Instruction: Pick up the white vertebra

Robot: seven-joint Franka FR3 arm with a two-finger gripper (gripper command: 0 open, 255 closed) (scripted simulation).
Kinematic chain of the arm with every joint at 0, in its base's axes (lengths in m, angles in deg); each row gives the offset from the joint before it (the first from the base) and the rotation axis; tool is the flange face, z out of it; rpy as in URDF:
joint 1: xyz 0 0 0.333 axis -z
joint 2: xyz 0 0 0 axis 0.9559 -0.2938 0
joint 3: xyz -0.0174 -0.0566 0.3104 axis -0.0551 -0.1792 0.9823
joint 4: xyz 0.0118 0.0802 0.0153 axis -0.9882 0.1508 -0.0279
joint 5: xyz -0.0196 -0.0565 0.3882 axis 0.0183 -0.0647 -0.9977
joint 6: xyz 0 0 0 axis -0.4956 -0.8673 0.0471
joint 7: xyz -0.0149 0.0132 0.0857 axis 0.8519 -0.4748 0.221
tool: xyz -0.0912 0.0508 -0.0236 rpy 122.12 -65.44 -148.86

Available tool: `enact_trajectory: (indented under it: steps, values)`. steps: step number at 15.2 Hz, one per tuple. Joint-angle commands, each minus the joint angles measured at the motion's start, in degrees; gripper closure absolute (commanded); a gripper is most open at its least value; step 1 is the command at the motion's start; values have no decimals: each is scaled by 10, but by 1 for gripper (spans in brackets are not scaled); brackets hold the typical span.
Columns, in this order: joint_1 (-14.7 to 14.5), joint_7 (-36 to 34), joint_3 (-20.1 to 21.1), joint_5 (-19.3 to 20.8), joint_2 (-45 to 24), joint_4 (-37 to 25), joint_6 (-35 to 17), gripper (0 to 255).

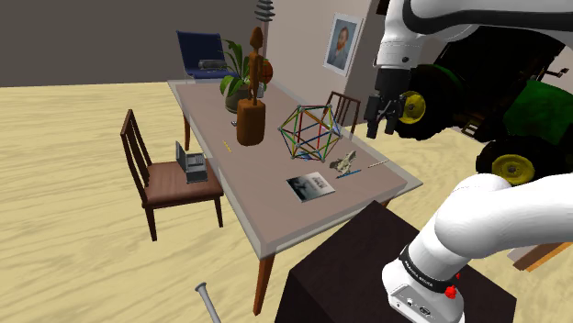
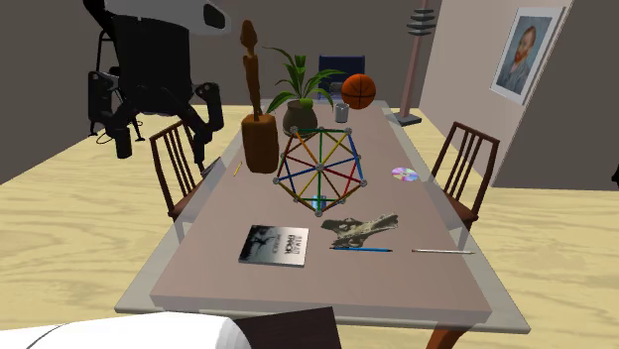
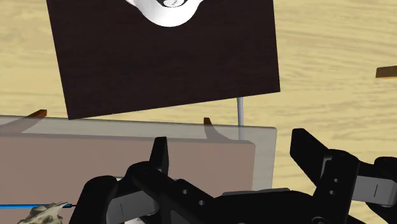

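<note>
Smooth brown tabletop (image 2: 397,288); knobby mottled grey-tan vertebra (image 2: 359,227) beside blue pen (image 2: 362,249).

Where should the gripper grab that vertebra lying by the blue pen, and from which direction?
From straight above. The vertebra, drawn mottled grey-tan, lies low and flat on the table, longer one way than the other. The gripper is open; it should probably close across the narrower middle, turned so its fingers miss the blue pen lying close beside it.
</note>
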Motion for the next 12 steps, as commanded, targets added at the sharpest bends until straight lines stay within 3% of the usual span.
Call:
enact_trajectory:
  steps: [1, 12]
  values:
    - [0, 0, 0, 0, 0, 0, 0, 0]
    - [51, -88, -9, 7, -172, 23, -227, 0]
